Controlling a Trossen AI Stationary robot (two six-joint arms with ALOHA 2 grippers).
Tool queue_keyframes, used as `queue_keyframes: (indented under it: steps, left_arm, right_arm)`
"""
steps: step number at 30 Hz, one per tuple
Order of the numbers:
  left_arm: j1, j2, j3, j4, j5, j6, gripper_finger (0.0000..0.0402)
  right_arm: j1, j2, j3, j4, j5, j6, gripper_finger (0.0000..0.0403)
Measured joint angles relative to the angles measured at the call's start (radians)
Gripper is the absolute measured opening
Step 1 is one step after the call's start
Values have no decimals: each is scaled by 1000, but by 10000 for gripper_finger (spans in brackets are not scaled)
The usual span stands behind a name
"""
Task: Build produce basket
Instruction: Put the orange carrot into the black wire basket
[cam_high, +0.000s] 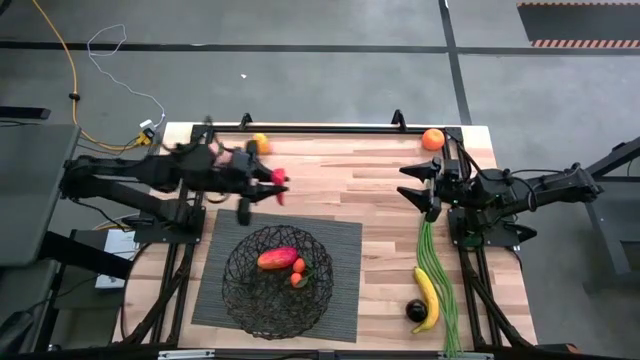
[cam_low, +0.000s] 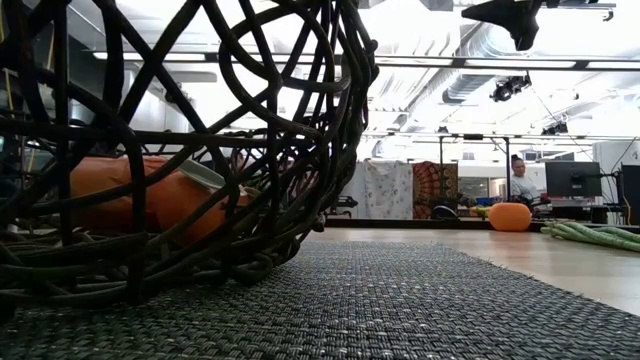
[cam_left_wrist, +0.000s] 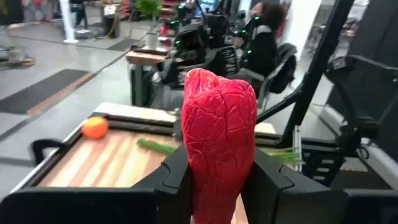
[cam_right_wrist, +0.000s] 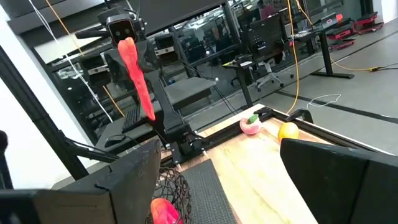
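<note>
My left gripper (cam_high: 266, 183) hangs above the table just beyond the far edge of the mat, shut on a red pepper (cam_left_wrist: 219, 134); the right wrist view shows that pepper (cam_right_wrist: 138, 78) too. The black wire basket (cam_high: 278, 280) stands on the mat with a red-orange fruit (cam_high: 278, 258) and a small orange piece (cam_high: 298, 266) inside. My right gripper (cam_high: 428, 192) is open and holds nothing, above the far end of the green beans (cam_high: 440, 275). A banana (cam_high: 428, 297) and a dark round fruit (cam_high: 415, 311) lie near the right near corner. My left gripper pinches the red pepper between its two fingers (cam_left_wrist: 176, 180), by the pepper's narrower end (cam_left_wrist: 214, 190). The fingers come about level from the table's left. The pepper sticks out above and below the fingers, lifted clear of the table.
An orange (cam_high: 432, 139) sits at the far right corner and shows in the low view (cam_low: 510, 216). A peach (cam_right_wrist: 250, 126) and a yellow-orange fruit (cam_right_wrist: 287, 130) lie at the far edge behind the left arm. The ribbed mat (cam_high: 345, 250) lies under the basket. A person (cam_low: 520, 180) sits in the room beyond.
</note>
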Motion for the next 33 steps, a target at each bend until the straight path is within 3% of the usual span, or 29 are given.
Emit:
queue_keyframes:
  steps: [10,15,20,28,33]
  left_arm:
    - [1,-198,0,-212,-107,-5,90]
    - [1,-200,0,-222,-58,-38,90]
    - [-60,-128,0,-223,105,-109,90]
    - [-295,80,0,-270,224,-229,90]
    - [-417,202,0,-318,228,-213,90]
  right_arm:
    - [0,0,1,0,0,0,313]
    - [0,0,1,0,0,0,313]
    - [0,0,1,0,0,-1,313]
    - [0,0,1,0,0,-3,313]
    - [0,0,1,-7,0,-3,313]
